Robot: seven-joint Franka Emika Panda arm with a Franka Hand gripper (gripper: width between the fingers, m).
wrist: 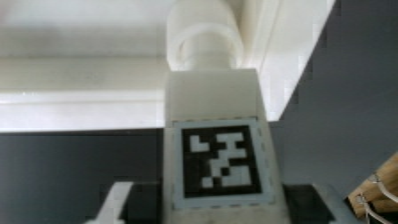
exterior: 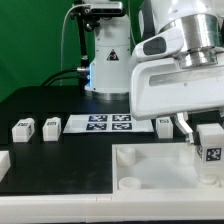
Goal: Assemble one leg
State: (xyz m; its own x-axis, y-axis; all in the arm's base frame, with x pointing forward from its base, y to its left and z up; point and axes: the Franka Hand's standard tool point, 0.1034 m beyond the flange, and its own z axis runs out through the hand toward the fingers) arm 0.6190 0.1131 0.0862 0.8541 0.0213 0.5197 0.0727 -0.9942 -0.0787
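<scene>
My gripper (exterior: 203, 138) is shut on one white leg (exterior: 210, 150), whose black-and-white tag faces the exterior camera. The leg stands upright at the exterior view's right end of the large white tabletop (exterior: 150, 170). In the wrist view the leg (wrist: 217, 110) runs from between my fingers (wrist: 128, 205) to the tabletop's white corner (wrist: 107, 60); my gripper (wrist: 222, 208) clamps it on both sides. Whether its far end sits in a socket is hidden. Two more legs (exterior: 22, 128) (exterior: 50, 125) lie at the exterior view's left, and another (exterior: 165, 124) lies behind the tabletop.
The marker board (exterior: 105, 123) lies on the black table behind the tabletop. A round socket (exterior: 128, 183) shows at the tabletop's near left corner. A white part (exterior: 3, 160) sits at the exterior view's left edge. The arm's base (exterior: 105, 60) stands at the back.
</scene>
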